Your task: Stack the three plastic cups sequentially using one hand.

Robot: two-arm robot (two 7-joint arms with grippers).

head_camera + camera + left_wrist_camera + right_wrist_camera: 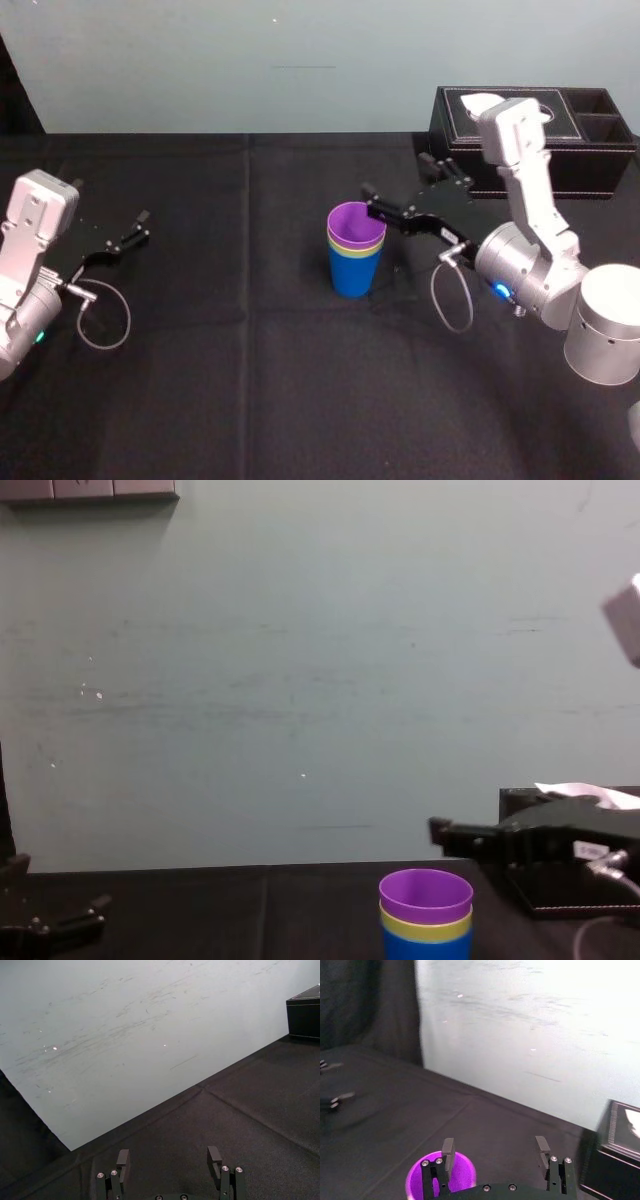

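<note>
Head view: three plastic cups point(355, 250) nested, purple uppermost; right gripper point(395, 173) just beside them, jaws spread, empty. Risk: clipping the rim on retreat, toppling all. Left gripper point(110, 200) well apart, spread.

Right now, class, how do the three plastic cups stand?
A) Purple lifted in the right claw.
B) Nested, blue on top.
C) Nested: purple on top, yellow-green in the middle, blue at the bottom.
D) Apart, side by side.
C: the purple cup sits in the yellow-green cup, that in the blue cup; the right claw is open by the rim, the left claw idle far to the left.
</note>
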